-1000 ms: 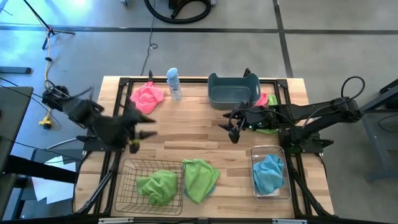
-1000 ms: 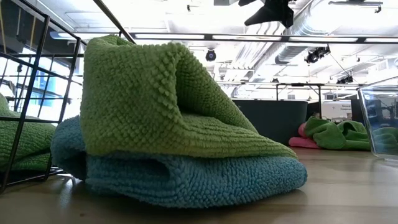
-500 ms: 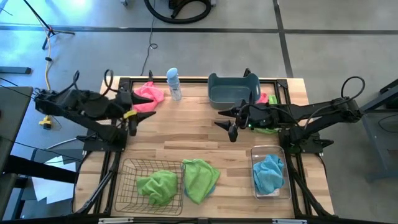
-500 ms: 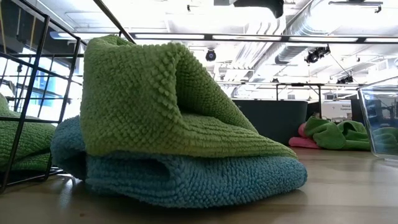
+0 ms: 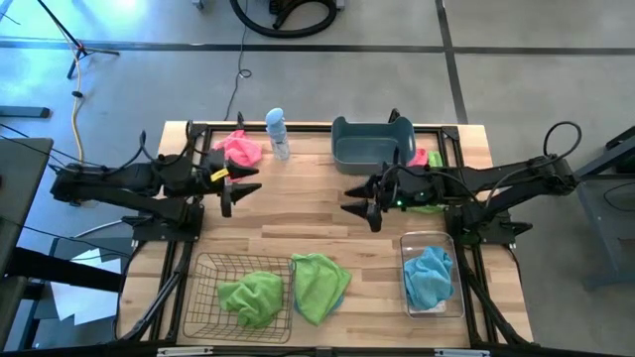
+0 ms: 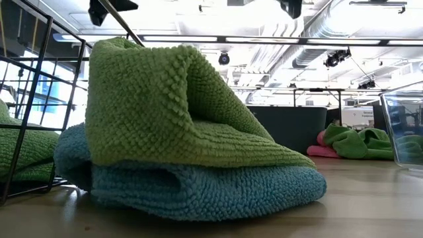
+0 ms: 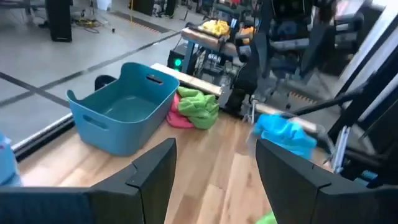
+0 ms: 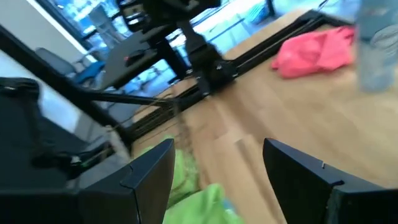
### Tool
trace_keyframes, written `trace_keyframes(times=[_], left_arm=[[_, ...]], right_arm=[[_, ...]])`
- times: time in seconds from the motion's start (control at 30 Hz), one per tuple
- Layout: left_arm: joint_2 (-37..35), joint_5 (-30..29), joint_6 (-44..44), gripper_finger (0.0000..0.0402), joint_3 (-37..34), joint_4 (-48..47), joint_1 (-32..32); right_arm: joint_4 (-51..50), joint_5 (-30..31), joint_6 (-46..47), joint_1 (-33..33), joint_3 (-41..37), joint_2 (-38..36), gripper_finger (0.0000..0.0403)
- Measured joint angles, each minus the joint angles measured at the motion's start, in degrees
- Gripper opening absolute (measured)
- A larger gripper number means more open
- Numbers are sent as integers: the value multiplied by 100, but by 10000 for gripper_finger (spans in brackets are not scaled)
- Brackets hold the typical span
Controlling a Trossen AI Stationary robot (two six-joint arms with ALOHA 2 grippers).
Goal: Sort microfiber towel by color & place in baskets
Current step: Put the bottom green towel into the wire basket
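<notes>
My left gripper (image 5: 241, 190) hangs open above the table's left half, just near of a pink towel (image 5: 236, 149) lying at the far left. My right gripper (image 5: 359, 206) hangs open above the middle, near of the blue-grey tub (image 5: 372, 144). A green towel (image 5: 253, 297) lies in the wire basket (image 5: 203, 273). Another green towel (image 5: 317, 283) lies on top of a blue one (image 6: 198, 192) on the table beside that basket. The clear bin (image 5: 407, 243) holds a blue towel (image 5: 429, 273). Pink and green towels (image 7: 193, 109) lie bunched right of the tub, partly under the right arm.
A small spray bottle (image 5: 278, 134) stands at the far edge between the pink towel and the tub. Black frame rails (image 5: 298, 127) run along the table's edges. Bare wood (image 5: 298, 213) shows between the two grippers.
My left gripper has moved toward the far edge and a little to the right, ending near the pink towel; its arm now lies stretched level across the table's left side. It stays open.
</notes>
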Motion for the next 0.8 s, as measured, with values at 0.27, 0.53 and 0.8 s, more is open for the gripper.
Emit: trace_keyframes(times=[0.27,0.53,0.8], left_arm=[[-140,-87,-150,209,-103,197,-2],[-113,-93,-98,209,-103,205,-2],[-113,-103,-8,209,-103,209,-2]], right_arm=[[457,-244,808,626,9,655,241],[391,-382,817,1225,245,1801,241],[225,-291,-1765,1492,1061,2954,241]])
